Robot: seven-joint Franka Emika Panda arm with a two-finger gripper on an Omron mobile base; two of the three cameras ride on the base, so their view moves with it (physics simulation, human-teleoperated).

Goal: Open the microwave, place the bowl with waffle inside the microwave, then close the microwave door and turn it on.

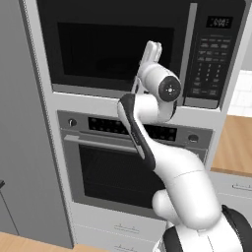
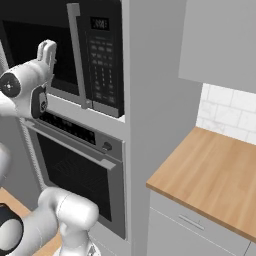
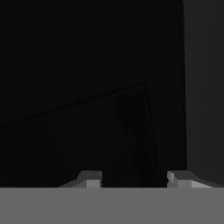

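Note:
The microwave is built in high in the wall, and its door is shut. The grey bar handle stands upright beside the keypad. My gripper is raised in front of the dark window, just left of the handle. In the hand view my gripper faces the dark glass; its fingertips stand apart with nothing between them, and the door's dark grey frame runs down the right side. The bowl with waffle is out of view.
An oven with a horizontal handle sits under the microwave, with drawers below. A wooden counter extends to the right, under a grey wall cabinet. A tall grey panel stands at left.

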